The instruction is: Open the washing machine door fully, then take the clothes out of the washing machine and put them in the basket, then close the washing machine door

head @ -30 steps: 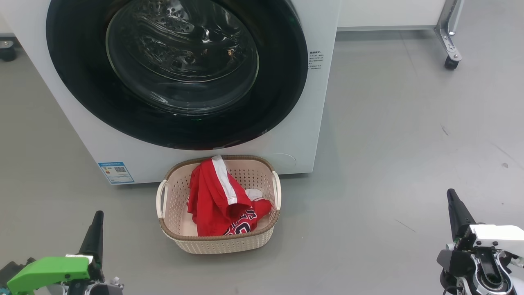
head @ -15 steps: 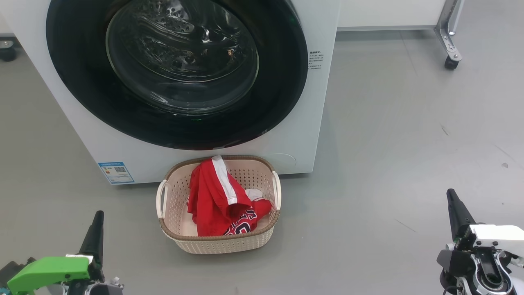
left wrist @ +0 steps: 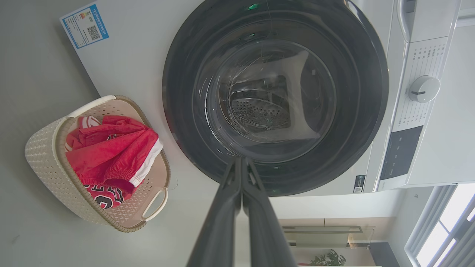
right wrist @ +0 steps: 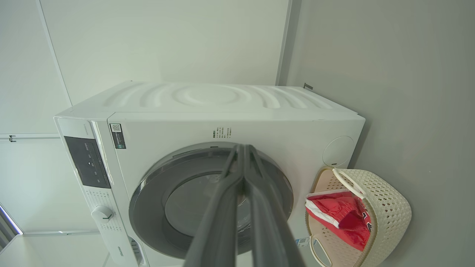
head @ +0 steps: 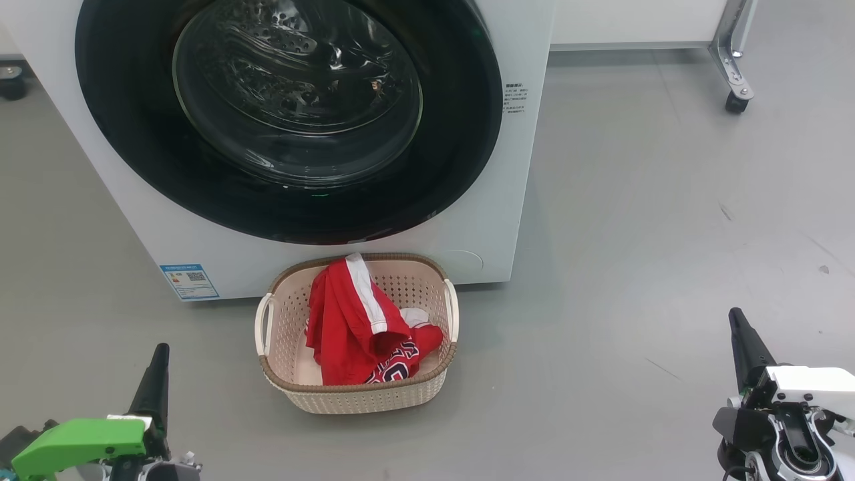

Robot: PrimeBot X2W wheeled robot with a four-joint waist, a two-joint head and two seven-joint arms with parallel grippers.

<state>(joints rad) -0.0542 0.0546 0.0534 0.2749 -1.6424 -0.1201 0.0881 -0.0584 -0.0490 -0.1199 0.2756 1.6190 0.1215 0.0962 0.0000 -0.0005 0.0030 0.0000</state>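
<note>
I find the red jersey and shorts [head: 347, 321] in the cream perforated plastic basket [head: 361, 401]. The black-rimmed round glass door [head: 297, 100] seems closed to me. My left gripper [head: 159, 361] and right gripper [head: 740, 331] have their jaws pinched together, empty.

The washing machine [head: 507, 174] has its black-rimmed door [head: 287, 120] shut. Near its front, the cream basket [head: 361, 397] holds the red clothes [head: 354, 327].

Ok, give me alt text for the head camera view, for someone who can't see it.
Red clothes lie in a cream basket on a grey floor, right in front of a white washer whose round black-rimmed door is shut. The robot's jaws, both shut, point up from the bottom corners.
</note>
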